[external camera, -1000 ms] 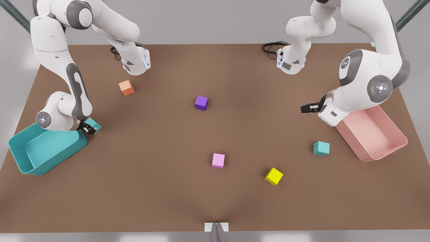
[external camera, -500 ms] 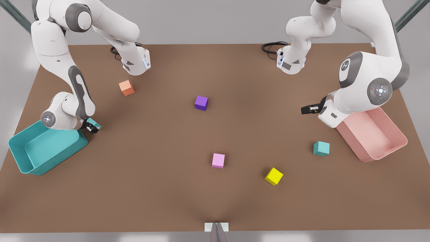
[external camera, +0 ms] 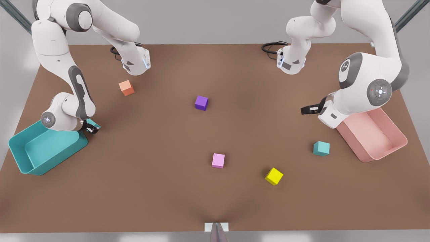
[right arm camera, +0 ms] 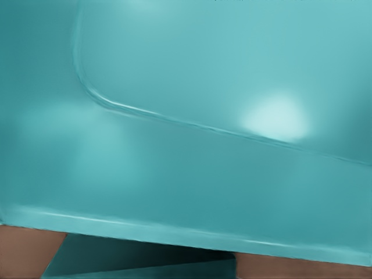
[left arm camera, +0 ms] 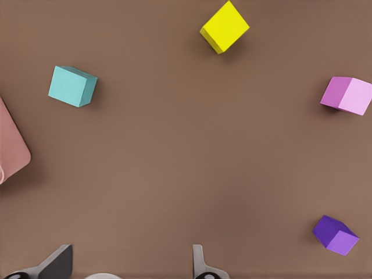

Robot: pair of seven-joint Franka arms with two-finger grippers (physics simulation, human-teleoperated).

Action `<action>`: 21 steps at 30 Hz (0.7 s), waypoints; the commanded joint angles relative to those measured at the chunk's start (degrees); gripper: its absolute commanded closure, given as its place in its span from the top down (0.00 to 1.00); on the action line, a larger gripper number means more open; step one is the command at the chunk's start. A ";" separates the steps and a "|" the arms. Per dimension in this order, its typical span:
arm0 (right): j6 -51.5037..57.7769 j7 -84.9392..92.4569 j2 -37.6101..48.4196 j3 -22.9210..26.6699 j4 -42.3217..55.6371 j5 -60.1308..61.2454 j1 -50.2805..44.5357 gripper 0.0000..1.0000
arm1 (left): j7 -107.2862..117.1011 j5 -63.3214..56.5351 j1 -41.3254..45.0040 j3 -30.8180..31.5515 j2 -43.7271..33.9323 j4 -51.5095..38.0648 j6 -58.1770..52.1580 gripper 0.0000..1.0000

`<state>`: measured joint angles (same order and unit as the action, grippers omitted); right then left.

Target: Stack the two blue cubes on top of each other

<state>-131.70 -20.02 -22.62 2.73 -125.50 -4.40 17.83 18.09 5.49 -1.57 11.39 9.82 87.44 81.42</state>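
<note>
One blue cube (external camera: pixel 321 148) lies free on the table on the front view's right, near the pink bin; the left wrist view shows this blue cube (left arm camera: pixel 72 86) too. The other blue cube (external camera: pixel 95 124) sits against the teal bin's corner on the front view's left, mostly covered by my right gripper (external camera: pixel 90 128), which is down at it. In the right wrist view that cube (right arm camera: pixel 145 264) lies just below the bin wall. My left gripper (external camera: pixel 308 109) hangs open above the table beside the pink bin, away from both cubes, its fingertips (left arm camera: pixel 200 264) spread wide.
The teal bin (external camera: pixel 20 158) fills much of the right wrist view as a bin wall (right arm camera: pixel 203 116). The pink bin (external camera: pixel 398 148) is at the right. Orange (external camera: pixel 126 87), purple (external camera: pixel 201 103), pink (external camera: pixel 218 160) and yellow (external camera: pixel 273 176) cubes lie scattered on the table.
My right gripper has sunk lower over the blue cube by the teal bin, hiding more of it. The left arm shifted only slightly.
</note>
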 commanded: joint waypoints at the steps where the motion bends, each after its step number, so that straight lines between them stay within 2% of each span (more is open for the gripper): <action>1: 3.03 -0.99 0.73 -1.23 0.51 -0.08 -0.25 0.63 | -0.25 -0.04 -0.19 0.04 -0.06 -0.08 -0.04 1.00; 3: 4.09 -5.11 1.26 -7.20 0.96 4.84 -1.83 0.63 | -0.25 -0.04 -0.28 0.04 0.55 0.01 -0.04 1.00; 7: 4.09 -21.63 0.47 -7.91 5.61 12.93 -18.61 0.63 | -0.42 -2.23 -0.71 0.04 4.16 -0.17 6.12 1.00; 10: 4.00 -33.40 -3.92 -7.91 13.78 17.76 -30.56 0.64 | -13.24 -3.73 -3.35 0.04 6.00 -0.25 6.12 1.00; 11: 3.56 -38.86 -6.73 -7.91 18.61 18.90 -34.88 0.64 | -21.06 -3.47 -5.11 -1.18 7.06 0.18 9.18 1.00; 12: 2.68 -43.52 -10.51 -7.91 23.98 19.08 -37.95 0.64 | -32.49 -3.29 1.83 -13.04 7.06 2.90 12.61 1.00; 14: -0.30 -50.29 -17.90 -7.82 33.73 18.99 -42.44 0.64 | -33.82 -3.55 3.07 -14.29 7.06 13.45 28.69 1.00; 16: -2.15 -55.21 -23.35 -7.82 40.68 18.64 -45.95 0.64 | -44.63 -3.29 2.89 -18.16 8.64 15.74 34.59 1.00; 19: -4.88 -59.34 -24.93 -7.82 42.26 18.38 -49.47 0.64 | -44.72 -3.29 2.36 -18.51 10.84 17.59 38.46 1.00; 21: -5.14 -59.87 -25.02 -7.82 42.18 18.82 -51.05 0.64 | -54.54 -3.46 2.19 -18.59 11.98 21.98 44.08 1.00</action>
<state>-134.31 -48.21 -47.53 -5.10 -83.46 14.51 -32.75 -2.62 2.20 0.61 -7.13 21.56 108.01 112.69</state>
